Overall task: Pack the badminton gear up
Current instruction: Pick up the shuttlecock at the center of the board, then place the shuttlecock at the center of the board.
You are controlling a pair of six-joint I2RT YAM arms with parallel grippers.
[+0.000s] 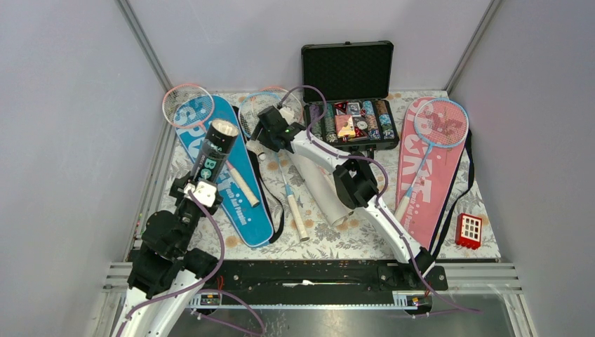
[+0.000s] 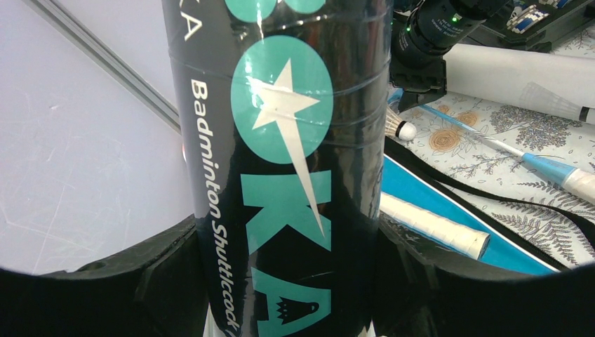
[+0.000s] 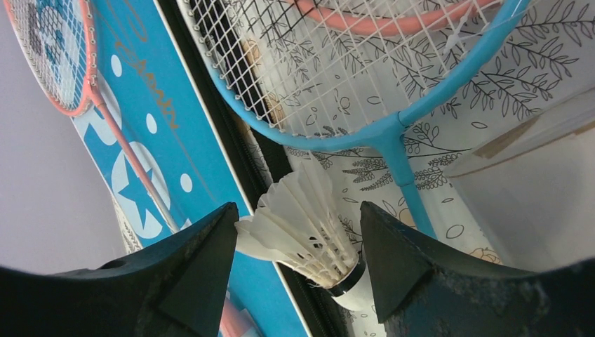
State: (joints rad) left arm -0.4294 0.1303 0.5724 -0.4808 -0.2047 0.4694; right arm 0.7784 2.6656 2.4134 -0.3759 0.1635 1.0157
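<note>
Feathered shuttlecock (image 3: pixel 302 232) could be crushed if squeezed by the right gripper (image 3: pixel 298 210), whose hold cannot be told; dark tube (image 2: pixel 281 140) is clamped by left gripper (image 2: pixel 284 232).

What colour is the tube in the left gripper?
The tube is black with teal lettering and a white star, clearest in the left wrist view.
</note>
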